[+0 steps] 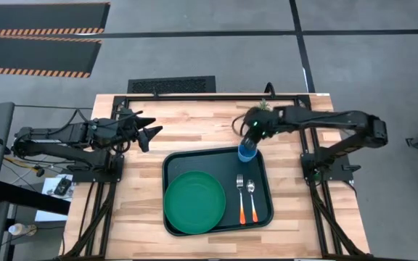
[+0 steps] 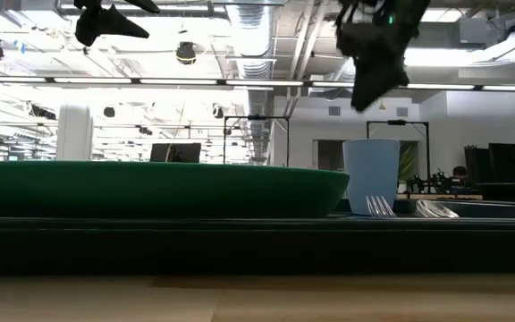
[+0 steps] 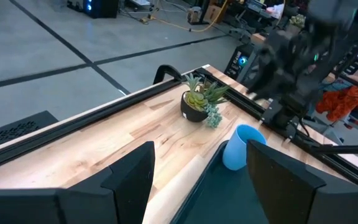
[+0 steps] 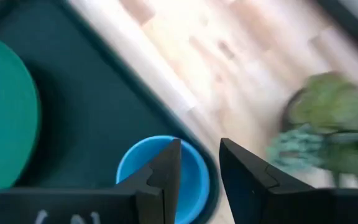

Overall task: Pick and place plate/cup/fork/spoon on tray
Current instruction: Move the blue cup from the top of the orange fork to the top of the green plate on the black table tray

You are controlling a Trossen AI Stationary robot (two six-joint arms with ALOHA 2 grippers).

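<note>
Right up front in the low view, the tray (image 2: 240,246) rim fills the foreground, the plate (image 2: 150,190) sitting on it. Now the right gripper (image 4: 199,163): its fingers (image 4: 160,171) are parted and released, holding nothing, poised directly above the cup (image 4: 160,177). The cup (image 1: 247,151) stands upright just below those fingers, in the tray's far corner by the rim, clear of the fingertips in the low view. A small potted plant (image 1: 263,106) sits just beyond the fingers on the bare counter (image 1: 194,130). Farther out from the fingers, fork (image 1: 241,197) and spoon (image 1: 252,199) lie side by side on the tray, heads toward the cup. Beyond them, the plate covers the tray's other half. The left gripper (image 1: 149,133) hangs off to the side over the counter, fingers spread open, empty.
</note>
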